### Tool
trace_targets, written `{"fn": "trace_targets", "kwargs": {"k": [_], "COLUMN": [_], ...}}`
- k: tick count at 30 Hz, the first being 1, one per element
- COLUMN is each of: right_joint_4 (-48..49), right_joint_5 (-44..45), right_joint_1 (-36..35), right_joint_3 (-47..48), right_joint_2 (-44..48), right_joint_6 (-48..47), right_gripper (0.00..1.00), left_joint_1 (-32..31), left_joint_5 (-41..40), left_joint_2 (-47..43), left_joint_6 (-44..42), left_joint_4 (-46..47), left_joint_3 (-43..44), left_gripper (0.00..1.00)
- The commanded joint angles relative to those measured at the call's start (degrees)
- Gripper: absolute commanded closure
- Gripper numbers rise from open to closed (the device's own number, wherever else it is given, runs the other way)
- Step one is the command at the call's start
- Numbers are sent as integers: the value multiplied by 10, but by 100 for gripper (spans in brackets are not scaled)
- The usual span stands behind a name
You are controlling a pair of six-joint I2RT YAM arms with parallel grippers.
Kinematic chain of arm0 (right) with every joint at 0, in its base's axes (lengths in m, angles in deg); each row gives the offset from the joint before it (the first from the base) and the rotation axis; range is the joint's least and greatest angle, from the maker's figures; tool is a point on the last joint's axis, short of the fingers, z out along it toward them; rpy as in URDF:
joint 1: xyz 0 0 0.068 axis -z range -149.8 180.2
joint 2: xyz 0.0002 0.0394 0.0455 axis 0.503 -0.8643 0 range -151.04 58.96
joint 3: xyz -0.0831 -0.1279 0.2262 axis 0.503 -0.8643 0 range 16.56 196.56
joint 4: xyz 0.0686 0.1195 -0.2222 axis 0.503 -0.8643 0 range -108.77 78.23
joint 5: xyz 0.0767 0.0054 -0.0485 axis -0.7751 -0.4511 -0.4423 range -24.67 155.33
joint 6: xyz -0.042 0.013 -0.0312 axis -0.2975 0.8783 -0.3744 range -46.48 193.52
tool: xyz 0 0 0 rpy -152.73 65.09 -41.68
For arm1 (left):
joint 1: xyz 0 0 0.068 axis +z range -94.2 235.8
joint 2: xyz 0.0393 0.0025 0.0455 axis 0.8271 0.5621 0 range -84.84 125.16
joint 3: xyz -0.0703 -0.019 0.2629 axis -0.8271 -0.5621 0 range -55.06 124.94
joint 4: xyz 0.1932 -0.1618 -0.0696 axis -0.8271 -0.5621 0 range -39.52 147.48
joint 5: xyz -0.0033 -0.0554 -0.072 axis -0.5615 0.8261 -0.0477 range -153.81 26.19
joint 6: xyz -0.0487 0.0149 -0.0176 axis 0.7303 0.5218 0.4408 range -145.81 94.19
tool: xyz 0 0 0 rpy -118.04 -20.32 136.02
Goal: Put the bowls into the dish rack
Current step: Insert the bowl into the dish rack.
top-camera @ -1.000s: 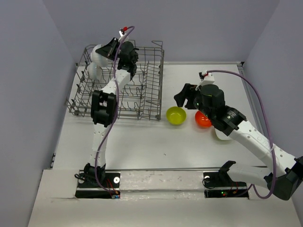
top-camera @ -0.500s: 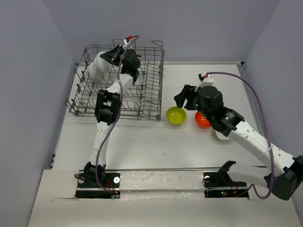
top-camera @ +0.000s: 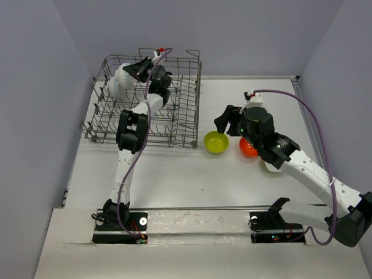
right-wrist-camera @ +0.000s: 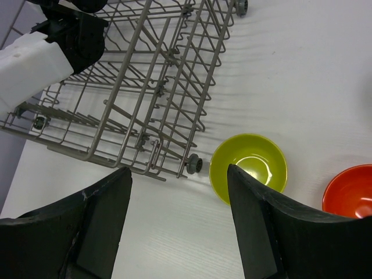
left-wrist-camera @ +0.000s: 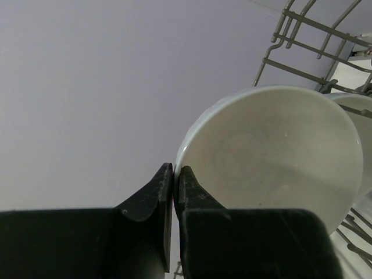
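The grey wire dish rack (top-camera: 187, 106) stands at the back left. My left gripper (top-camera: 137, 69) is over its far left corner, shut on the rim of a white bowl (top-camera: 122, 74). In the left wrist view the fingers (left-wrist-camera: 163, 185) pinch that bowl's (left-wrist-camera: 273, 151) rim. A second white bowl (top-camera: 113, 88) sits in the rack just beside it (left-wrist-camera: 365, 133). My right gripper (top-camera: 224, 122) is open and empty, above the table by a yellow-green bowl (top-camera: 215, 142). An orange bowl (top-camera: 249, 147) lies to the right of that one.
In the right wrist view the rack's near corner (right-wrist-camera: 157, 116), the yellow-green bowl (right-wrist-camera: 249, 167) and the orange bowl (right-wrist-camera: 351, 197) show past my open right gripper (right-wrist-camera: 177, 174). A white object (top-camera: 271, 166) lies partly hidden under the right arm. Walls close in behind and at both sides.
My left gripper has come down a little with the white bowl, toward the rack's far left corner. The right arm has barely moved.
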Motion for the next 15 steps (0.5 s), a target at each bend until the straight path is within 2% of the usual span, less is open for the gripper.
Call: {"fn": "trace_targets", "kwargs": {"k": [1, 15], "right_joint_4": [38, 38], "right_joint_5": [9, 5], "right_joint_1": [-7, -7], "right_joint_3": [-6, -14], "right_joint_2": [16, 19], "right_joint_6": [-6, -5], "right_gripper": [28, 27], "left_joint_1": [4, 3], "left_joint_5": [25, 34], "left_joint_2": [-37, -5], "left_joint_6": [-23, -42], "left_joint_4": [69, 87], "left_joint_3": [-5, 0], "left_gripper": [100, 100]}}
